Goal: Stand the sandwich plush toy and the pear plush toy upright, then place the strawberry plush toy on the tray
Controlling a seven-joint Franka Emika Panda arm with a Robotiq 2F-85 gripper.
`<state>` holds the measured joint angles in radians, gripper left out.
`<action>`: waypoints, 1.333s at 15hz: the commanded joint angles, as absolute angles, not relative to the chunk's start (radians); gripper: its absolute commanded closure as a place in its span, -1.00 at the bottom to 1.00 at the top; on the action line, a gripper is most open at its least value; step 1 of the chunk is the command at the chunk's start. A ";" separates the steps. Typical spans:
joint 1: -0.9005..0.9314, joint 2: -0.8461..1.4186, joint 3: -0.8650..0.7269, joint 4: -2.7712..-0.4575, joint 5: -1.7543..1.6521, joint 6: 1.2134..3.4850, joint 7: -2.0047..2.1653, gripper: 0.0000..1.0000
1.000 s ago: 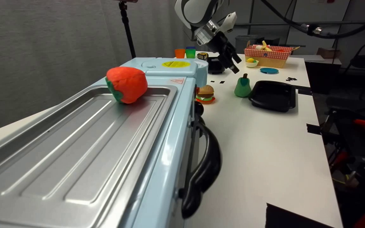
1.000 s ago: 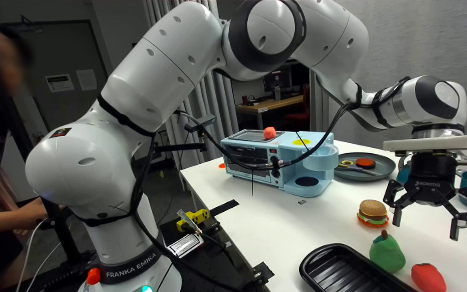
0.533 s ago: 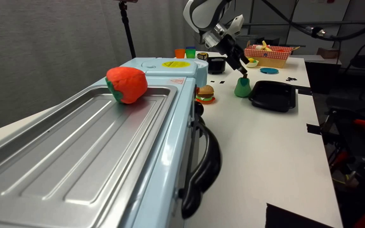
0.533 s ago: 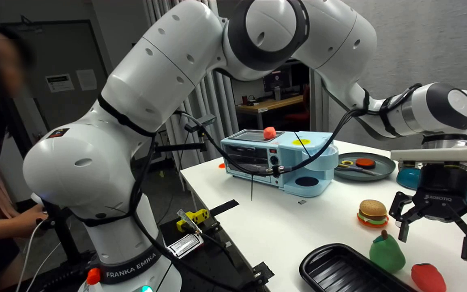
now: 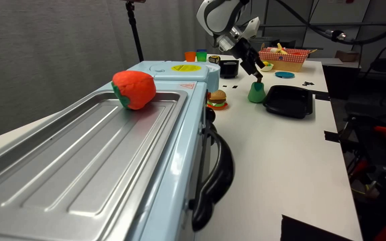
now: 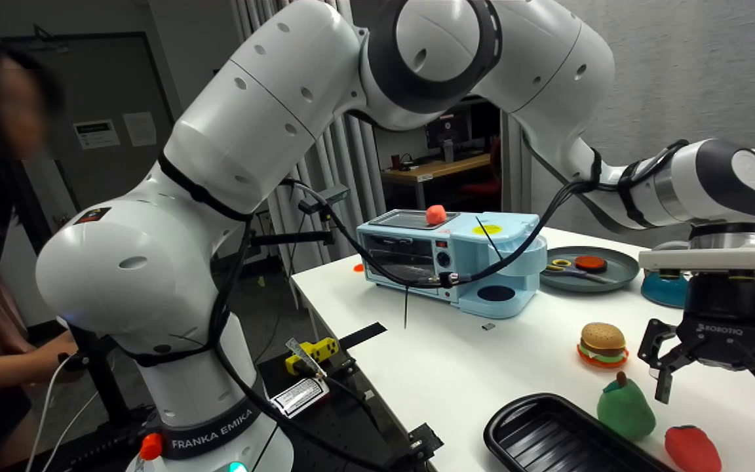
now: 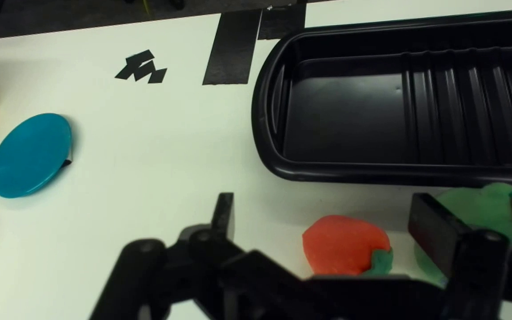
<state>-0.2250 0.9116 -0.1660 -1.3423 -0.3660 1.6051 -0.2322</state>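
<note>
Strawberry plush toy (image 7: 342, 244) below spread tool (image 7: 322, 213), angled down; arm (image 6: 423, 56) arched, outstretched.

We read FRANKA EMIKA on the arm's base band (image 6: 210, 431), ROBOTIQ on the gripper (image 6: 717, 403); red triangle sign (image 5: 188, 85) on the light-blue oven (image 6: 472, 257); its yellow sticker (image 5: 186, 68), two sheets (image 6: 96, 134) on the door (image 6: 99, 75), white label (image 6: 299, 396) near the band: illegible to us
</note>
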 commanded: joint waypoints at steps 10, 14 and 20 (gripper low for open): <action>-0.236 0.942 -0.156 -1.354 -0.348 1.698 -0.238 -1.00; -0.234 0.960 -0.151 -1.353 -0.339 1.698 -0.241 -1.00; -0.237 1.000 -0.148 -1.334 -0.337 1.707 -0.249 -1.00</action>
<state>-0.2249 0.9811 -0.1548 -1.3442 -0.3470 1.6749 -0.2322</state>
